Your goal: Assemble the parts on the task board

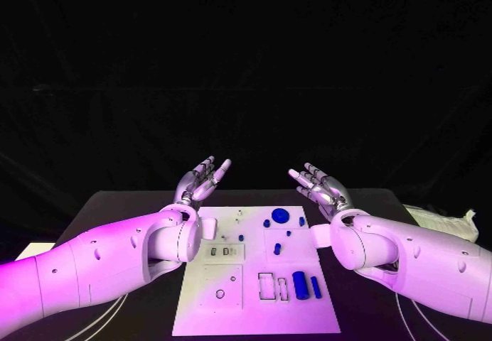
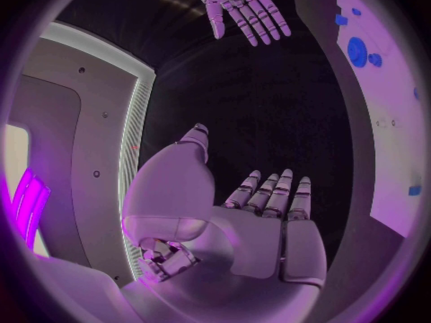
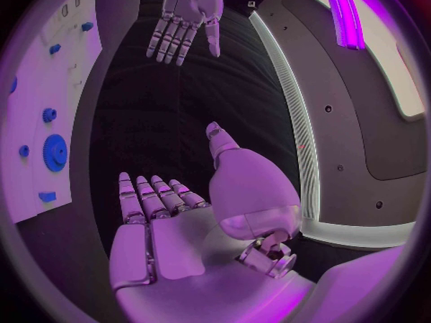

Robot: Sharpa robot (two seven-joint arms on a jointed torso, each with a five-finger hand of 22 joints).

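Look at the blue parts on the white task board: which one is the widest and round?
The blue gear near the board's far edge. It is a broad toothed disc; the other blue parts are small dots or slim upright-looking bars, like the blue cylinder near the front.

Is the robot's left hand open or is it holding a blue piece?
Open. The left hand is raised beyond the task board, fingers straight and apart, its palm bare in the wrist view. The blue parts lie on the board.

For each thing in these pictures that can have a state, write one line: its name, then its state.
left hand: open, fingers apart, raised above the table, holding nothing
right hand: open, fingers apart, raised, holding nothing
task board: flat on the table, untouched by either hand
large blue gear: lying on the board
blue cylinder: lying on the board
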